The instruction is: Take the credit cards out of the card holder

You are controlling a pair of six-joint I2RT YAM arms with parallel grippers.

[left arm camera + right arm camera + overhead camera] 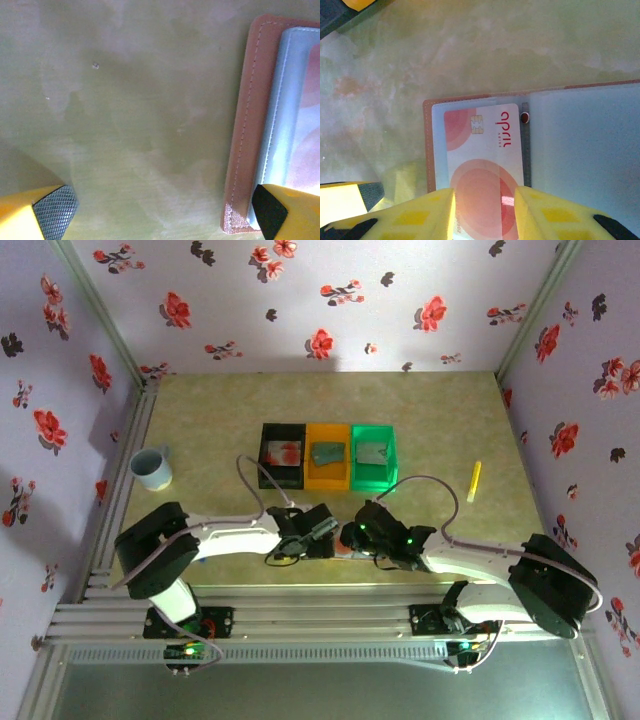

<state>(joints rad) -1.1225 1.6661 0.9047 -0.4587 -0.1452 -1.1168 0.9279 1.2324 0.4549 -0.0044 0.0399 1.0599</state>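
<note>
The card holder [580, 150] lies open on the table, blue-grey inside with a pinkish-tan rim [245, 130]. One credit card [485, 145], pale with red-orange circles and a chip, sits in its left pocket. My right gripper [484, 194] hovers low over that card's near end, jaws partly open, the card flat beneath the gap and nothing pinched. My left gripper [165, 215] is wide open just left of the holder, and its right fingertip [272, 215] overlaps the holder's near corner. In the top view both grippers, left [318, 525] and right [352, 535], meet near the table's front edge.
Behind the grippers stands a row of three bins: black [265, 455] with a red-blotched card in it, orange [328, 478] and green [390, 455], each of the last two with a grey card. A blue cup [152, 468] is at the left, a yellow marker [475, 480] at the right.
</note>
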